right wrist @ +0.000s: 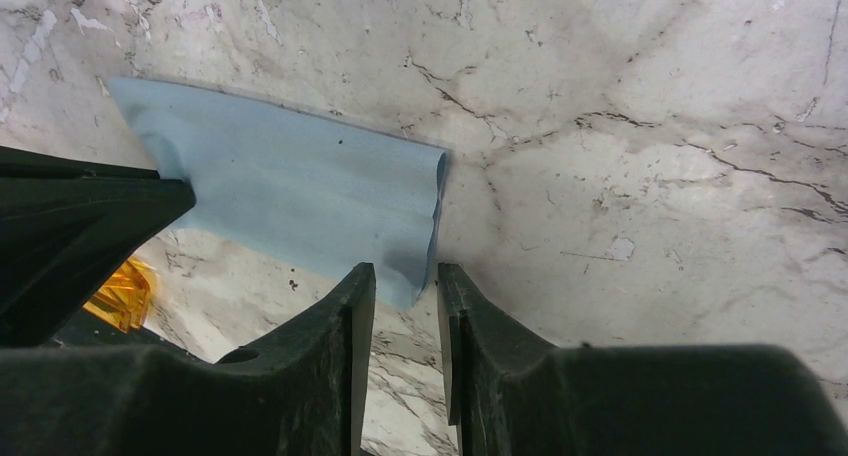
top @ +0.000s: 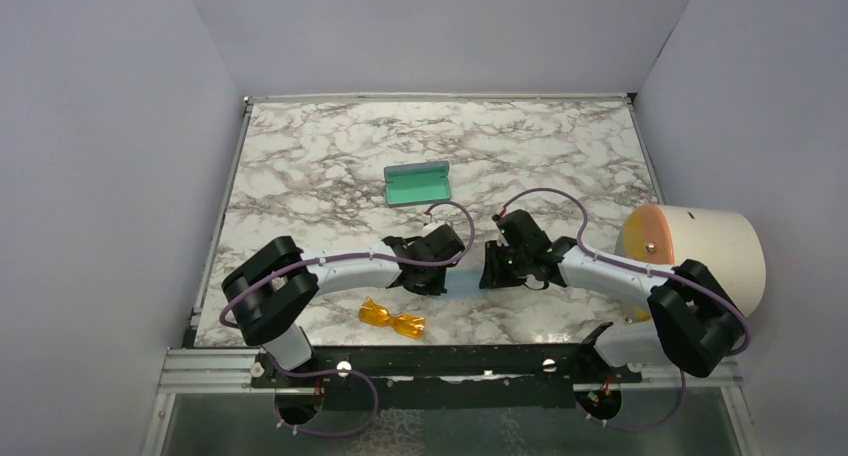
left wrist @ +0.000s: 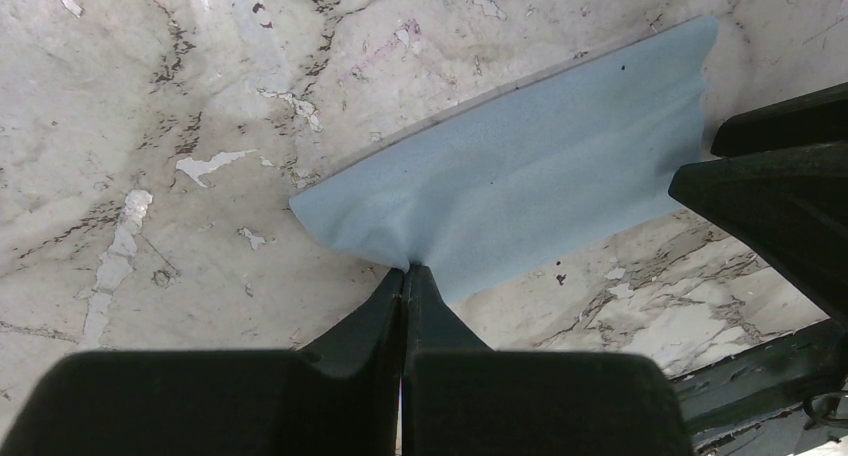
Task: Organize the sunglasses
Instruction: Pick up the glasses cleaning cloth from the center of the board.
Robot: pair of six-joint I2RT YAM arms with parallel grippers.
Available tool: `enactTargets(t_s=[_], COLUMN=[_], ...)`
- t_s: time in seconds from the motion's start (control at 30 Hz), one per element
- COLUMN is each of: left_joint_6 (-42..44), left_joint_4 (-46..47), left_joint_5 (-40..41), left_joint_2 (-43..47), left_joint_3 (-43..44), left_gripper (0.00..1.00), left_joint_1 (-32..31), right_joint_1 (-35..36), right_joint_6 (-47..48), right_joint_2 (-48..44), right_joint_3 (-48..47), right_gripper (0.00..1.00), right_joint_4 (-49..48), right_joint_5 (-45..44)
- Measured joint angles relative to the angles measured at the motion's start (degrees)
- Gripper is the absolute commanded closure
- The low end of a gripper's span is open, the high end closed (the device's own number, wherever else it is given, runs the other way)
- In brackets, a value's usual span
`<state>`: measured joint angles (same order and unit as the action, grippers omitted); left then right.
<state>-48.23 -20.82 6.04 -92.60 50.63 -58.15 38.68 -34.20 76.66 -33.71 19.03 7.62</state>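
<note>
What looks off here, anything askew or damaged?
Nothing damaged or spilled. Only the light blue cloth looks untidy: it puckers where the left gripper pinches one corner, and its opposite edge ripples between the right gripper's parted jaws. The sunglasses lie slanted, well apart from the case.

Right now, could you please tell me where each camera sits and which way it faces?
Top external: above and behind, looking down on table, case and sunglasses; left arm and right arm show.
Left wrist: on the left arm, looks down at the cloth; the left gripper shows, shut on its corner.
Right wrist: on the right arm, looks down at the cloth's other end; the open right gripper shows.
Both wrist views share the cloth.
</note>
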Motion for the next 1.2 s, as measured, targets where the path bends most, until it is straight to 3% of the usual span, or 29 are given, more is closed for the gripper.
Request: enactTargets(t_s=[0.87, 1.2], left_joint_6=[0.2, 0.2], left_joint_4=[0.0, 0.0], left_joint_5=[0.0, -0.1], left_joint_2=[0.0, 0.0], left_joint_3=[0.0, 0.0], left_gripper=[1.0, 1.0], left_joint_1=[0.0, 0.0], right_joint_1=[1.7, 2.4], right_joint_6=[-1.3, -2.1], right_joint_2=[-0.1, 0.0], right_joint_3=[0.7, 1.2], right_gripper=[0.72, 0.88], right_joint_4=[-1.3, -1.7], right_joint_5=[0.8, 0.8])
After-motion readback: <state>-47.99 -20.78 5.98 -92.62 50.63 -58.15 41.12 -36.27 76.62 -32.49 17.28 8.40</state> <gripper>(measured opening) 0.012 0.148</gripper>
